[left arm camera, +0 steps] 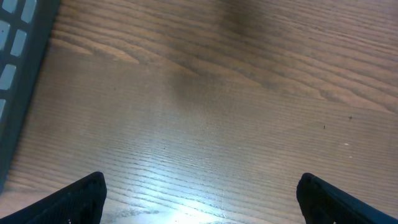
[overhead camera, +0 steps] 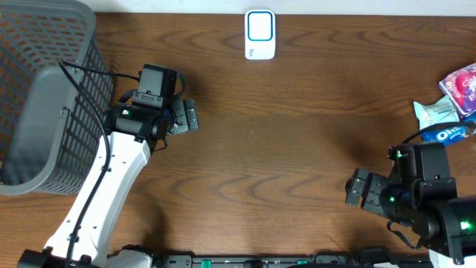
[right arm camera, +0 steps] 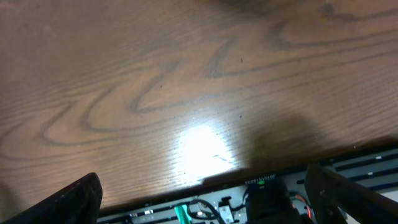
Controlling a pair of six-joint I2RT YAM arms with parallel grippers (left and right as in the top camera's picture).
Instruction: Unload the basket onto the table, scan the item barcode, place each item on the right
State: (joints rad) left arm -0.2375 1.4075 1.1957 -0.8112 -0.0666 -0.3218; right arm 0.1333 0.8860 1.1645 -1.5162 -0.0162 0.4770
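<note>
- Right gripper (overhead camera: 355,190): stands wide apart, holds nothing, sits near the snack packets (overhead camera: 451,112) at the worktop (overhead camera: 297,149) edge without touching them.
- Left gripper (overhead camera: 192,117): spread apart, empty, well apart from them.

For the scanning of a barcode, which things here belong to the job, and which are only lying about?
Belong to the job:
- scanner
- snack packs, the items to scan
- left gripper and right gripper, both open and empty

Only lying about, as far as can be seen:
- basket
</note>
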